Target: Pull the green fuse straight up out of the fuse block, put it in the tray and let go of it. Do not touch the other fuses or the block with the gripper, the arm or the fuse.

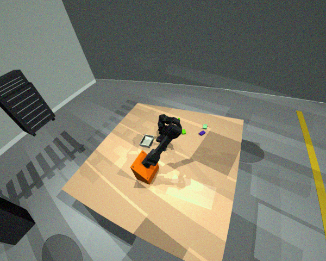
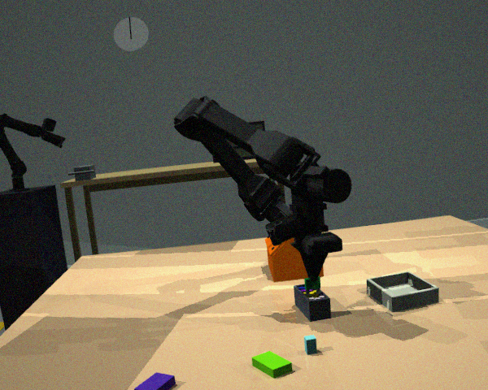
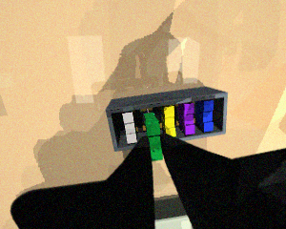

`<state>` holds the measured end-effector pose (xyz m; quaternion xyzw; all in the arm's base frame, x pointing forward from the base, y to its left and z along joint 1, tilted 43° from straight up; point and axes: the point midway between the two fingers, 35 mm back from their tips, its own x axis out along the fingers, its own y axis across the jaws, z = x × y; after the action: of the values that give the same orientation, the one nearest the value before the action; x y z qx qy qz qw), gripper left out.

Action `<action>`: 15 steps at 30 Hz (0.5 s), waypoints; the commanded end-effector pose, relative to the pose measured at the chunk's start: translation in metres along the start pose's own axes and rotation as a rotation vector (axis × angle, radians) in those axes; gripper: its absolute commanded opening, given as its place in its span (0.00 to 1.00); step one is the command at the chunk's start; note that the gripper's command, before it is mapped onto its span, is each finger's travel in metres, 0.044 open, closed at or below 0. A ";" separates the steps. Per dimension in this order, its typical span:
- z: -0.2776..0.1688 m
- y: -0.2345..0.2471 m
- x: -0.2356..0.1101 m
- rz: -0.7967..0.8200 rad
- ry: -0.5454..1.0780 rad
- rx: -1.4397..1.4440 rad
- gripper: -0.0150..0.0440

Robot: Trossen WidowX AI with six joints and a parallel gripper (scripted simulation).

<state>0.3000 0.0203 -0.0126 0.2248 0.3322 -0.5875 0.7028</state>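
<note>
The dark fuse block [image 2: 315, 309] [image 3: 168, 96] stands on the table and holds a white fuse [image 3: 129, 127], a yellow fuse [image 3: 169, 120], a purple fuse [image 3: 187, 118] and a blue fuse [image 3: 208, 115] in a row. My gripper [image 2: 311, 275] [image 3: 153, 140] points straight down over the block and is shut on the green fuse [image 2: 311, 283] [image 3: 153, 130]. The green fuse stands higher than the other fuses; I cannot tell whether its lower end is clear of the block. The grey tray [image 2: 390, 300] [image 1: 142, 143] lies on the table to the right of the block in the exterior view.
The arm's orange base [image 2: 283, 263] [image 1: 144, 170] stands behind the block. A flat green block [image 2: 272, 363] [image 1: 183, 131], a small cyan block [image 2: 310, 344] [image 1: 205, 126] and a purple block [image 2: 155, 381] [image 1: 202, 132] lie on the table in front of it.
</note>
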 end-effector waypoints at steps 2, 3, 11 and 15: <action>0.000 0.000 -0.002 -0.002 0.004 0.003 0.25; 0.000 0.000 -0.003 -0.002 0.004 0.003 0.25; 0.000 0.000 -0.013 -0.002 0.004 0.002 0.25; 0.000 0.000 -0.019 -0.002 0.005 0.002 0.25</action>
<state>0.2983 0.0305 -0.0017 0.2241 0.3327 -0.5876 0.7027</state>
